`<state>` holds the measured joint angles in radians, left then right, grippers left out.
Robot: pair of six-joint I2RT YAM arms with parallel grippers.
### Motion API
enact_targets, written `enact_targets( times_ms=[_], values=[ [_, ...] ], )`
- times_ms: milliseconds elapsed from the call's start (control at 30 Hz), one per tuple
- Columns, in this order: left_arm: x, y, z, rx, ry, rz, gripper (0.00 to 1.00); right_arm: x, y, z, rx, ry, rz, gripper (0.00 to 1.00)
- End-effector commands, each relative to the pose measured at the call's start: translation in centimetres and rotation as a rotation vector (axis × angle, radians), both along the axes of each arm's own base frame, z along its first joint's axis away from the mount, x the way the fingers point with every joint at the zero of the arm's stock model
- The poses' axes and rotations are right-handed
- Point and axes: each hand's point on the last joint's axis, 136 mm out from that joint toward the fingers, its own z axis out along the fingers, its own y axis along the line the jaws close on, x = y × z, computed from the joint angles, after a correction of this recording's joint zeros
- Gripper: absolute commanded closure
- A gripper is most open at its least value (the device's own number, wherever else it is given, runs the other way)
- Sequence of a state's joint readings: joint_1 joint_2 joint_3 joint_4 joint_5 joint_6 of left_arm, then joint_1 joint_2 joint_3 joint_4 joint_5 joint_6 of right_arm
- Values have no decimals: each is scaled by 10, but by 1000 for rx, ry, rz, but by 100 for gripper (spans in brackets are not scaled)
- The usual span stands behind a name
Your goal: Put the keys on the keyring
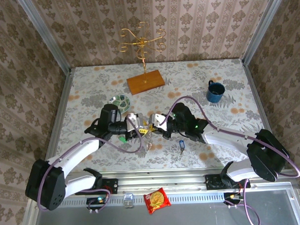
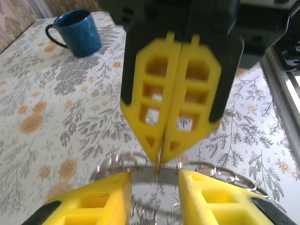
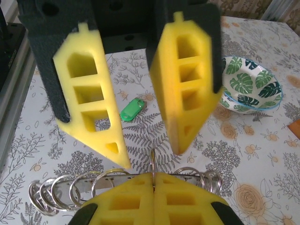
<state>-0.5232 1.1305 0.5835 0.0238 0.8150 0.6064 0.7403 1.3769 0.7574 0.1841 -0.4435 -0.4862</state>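
The keyring [image 3: 89, 183] is a metal strip carrying several wire split rings, held above the table between the two arms. My right gripper [image 3: 153, 176] is shut on one thin ring [image 3: 153, 161] of it. In the left wrist view, the right gripper [image 2: 159, 157] pinches that ring from above. My left gripper [image 2: 154, 180] is open, one finger on each side of the held ring. From above, both grippers meet over the table's middle, left [image 1: 142, 126] and right [image 1: 154, 123]. The green-headed key [image 3: 132, 108] lies on the table below the left gripper, also [image 1: 122, 139]. The blue-headed key [image 1: 181, 147] lies in front of the right arm.
A leaf-patterned bowl [image 1: 120, 100] sits just beyond the left arm. A blue mug [image 1: 216, 92] stands at the right rear. A wooden base with a gold wire stand [image 1: 145, 82] is at the back. A snack packet [image 1: 157, 199] lies on the near rail.
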Motion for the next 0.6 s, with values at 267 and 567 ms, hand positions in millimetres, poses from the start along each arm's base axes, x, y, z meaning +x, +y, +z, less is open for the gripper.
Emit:
enact_targets(
  times_ms=[267, 567],
  values=[
    [8, 2, 10, -173, 1, 42, 67, 0, 7, -1, 53, 23, 36, 100],
    [2, -4, 3, -204, 63, 3, 71, -2, 8, -1, 55, 29, 53, 100]
  ],
)
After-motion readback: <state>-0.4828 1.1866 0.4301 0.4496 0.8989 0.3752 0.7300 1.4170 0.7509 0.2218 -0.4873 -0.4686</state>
